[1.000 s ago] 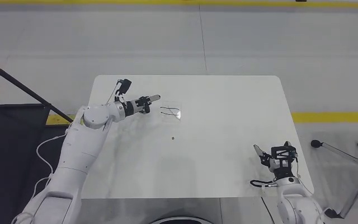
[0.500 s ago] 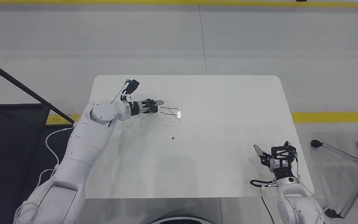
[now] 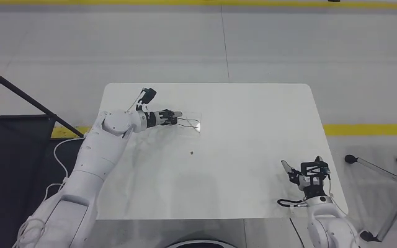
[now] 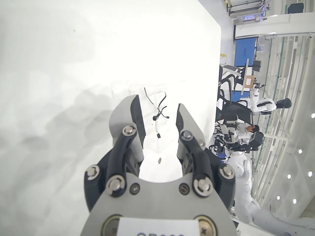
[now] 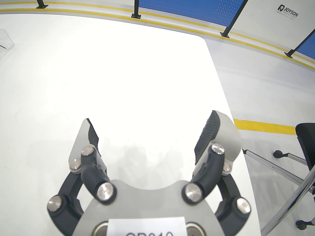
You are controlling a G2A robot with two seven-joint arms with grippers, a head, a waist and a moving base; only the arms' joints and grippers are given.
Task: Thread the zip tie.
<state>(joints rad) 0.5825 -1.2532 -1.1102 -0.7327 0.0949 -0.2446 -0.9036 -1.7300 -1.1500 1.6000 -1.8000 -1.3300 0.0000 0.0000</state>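
Thin black zip ties (image 3: 186,121) (image 4: 159,110) lie crossed inside a shallow clear tray (image 3: 197,126) near the table's back left. My left gripper (image 3: 176,115) (image 4: 157,111) hovers open at the tray's near-left edge, its fingers straddling the ties' heads without touching them. My right gripper (image 3: 305,171) (image 5: 150,128) stands open over the bare front right corner of the table, nothing between its fingers.
A tiny brown speck (image 3: 191,152) (image 4: 159,160) lies on the white table (image 3: 248,186) in front of the tray. The tray's corner (image 5: 6,40) appears far off in the right wrist view. Table edges run close to the right gripper.
My left gripper has moved right, from beside the tray up to its edge over the ties. The right arm has kept still.
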